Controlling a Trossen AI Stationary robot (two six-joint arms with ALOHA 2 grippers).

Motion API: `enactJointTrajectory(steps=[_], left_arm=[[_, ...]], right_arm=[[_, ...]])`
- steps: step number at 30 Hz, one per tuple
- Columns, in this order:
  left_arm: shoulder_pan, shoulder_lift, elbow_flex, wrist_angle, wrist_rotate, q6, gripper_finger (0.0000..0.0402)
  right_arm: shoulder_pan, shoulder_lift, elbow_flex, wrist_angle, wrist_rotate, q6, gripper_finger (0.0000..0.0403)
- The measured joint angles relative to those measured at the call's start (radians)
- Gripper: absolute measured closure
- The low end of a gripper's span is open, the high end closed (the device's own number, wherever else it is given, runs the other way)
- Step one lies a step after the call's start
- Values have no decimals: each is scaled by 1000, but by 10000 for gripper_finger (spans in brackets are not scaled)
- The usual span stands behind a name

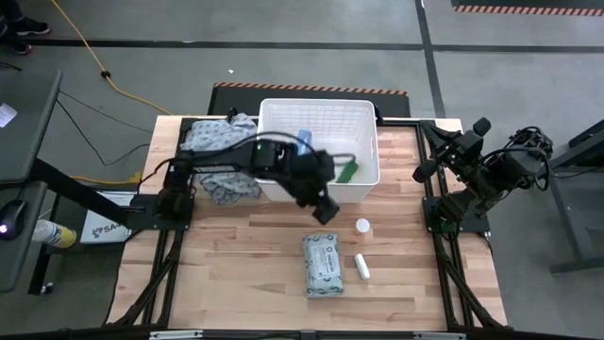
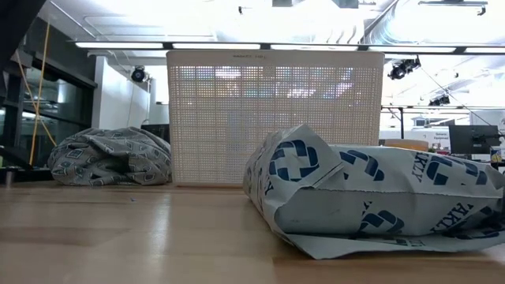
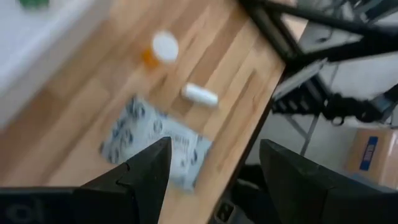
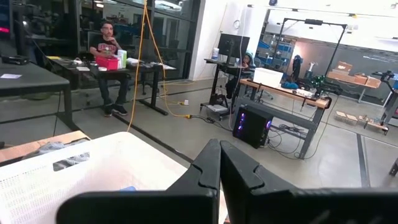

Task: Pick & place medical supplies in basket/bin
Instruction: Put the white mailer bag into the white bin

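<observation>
My left gripper hovers open and holding nothing over the table, just in front of the white gridded basket. A green bar and a blue item lie inside the basket. In front of the gripper the grey-white soft pack lies flat on the wood, with the white tube and the vial to its right. The left wrist view shows the pack, tube and vial beyond the fingers. My right gripper is shut and waits at the right edge.
A grey patterned cloth is heaped left of the basket, and more of it lies under my left arm. In the low view the pack fills the foreground before the basket and the cloth. Bare wood lies near the table's front edge.
</observation>
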Motion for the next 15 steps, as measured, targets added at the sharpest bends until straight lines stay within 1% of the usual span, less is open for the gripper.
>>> enactJointTrajectory(steps=[5,10,15], left_arm=[[-74,0,0,-74,-56,-114,126],[-144,0,-6,-106,-125,-211,126],[-206,2,-28,-125,-240,-314,126]], right_arm=[[0,0,0,0,0,0,403],[0,0,0,0,0,2,403],[0,0,0,0,0,41,403]])
